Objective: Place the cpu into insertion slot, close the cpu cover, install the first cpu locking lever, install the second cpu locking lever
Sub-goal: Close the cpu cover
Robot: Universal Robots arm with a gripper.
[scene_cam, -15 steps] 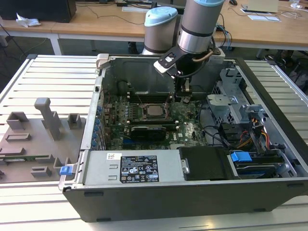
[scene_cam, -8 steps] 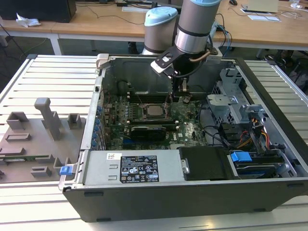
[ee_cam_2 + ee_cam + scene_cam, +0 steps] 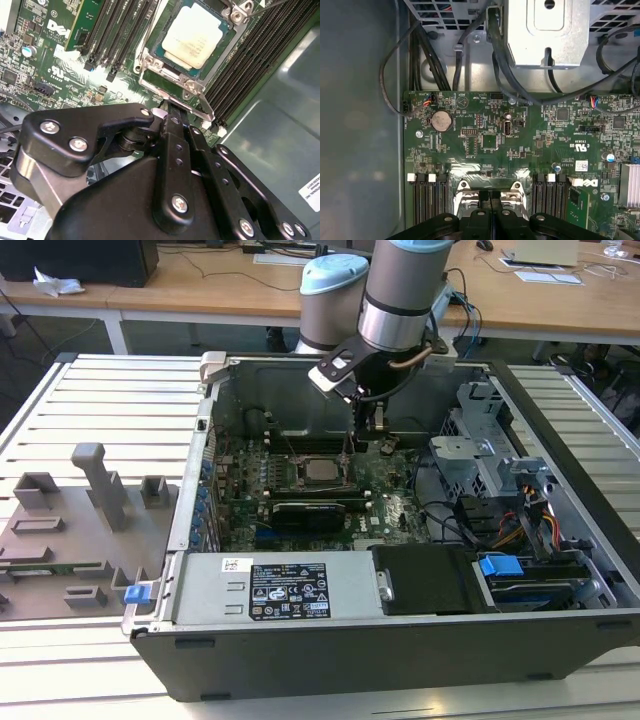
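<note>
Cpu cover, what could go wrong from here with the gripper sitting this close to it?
1. The gripper, fingers shut, sits right at the edge of the cpu cover. A slip could scrape the cover or the cpu it frames.
2. The memory slots stand close beside the socket, so a sideways move might strike them.

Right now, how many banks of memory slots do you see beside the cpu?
2. In the second wrist view, one bank lies on one side of the cpu, the other bank on the opposite side. The gripper may hide more.
</note>
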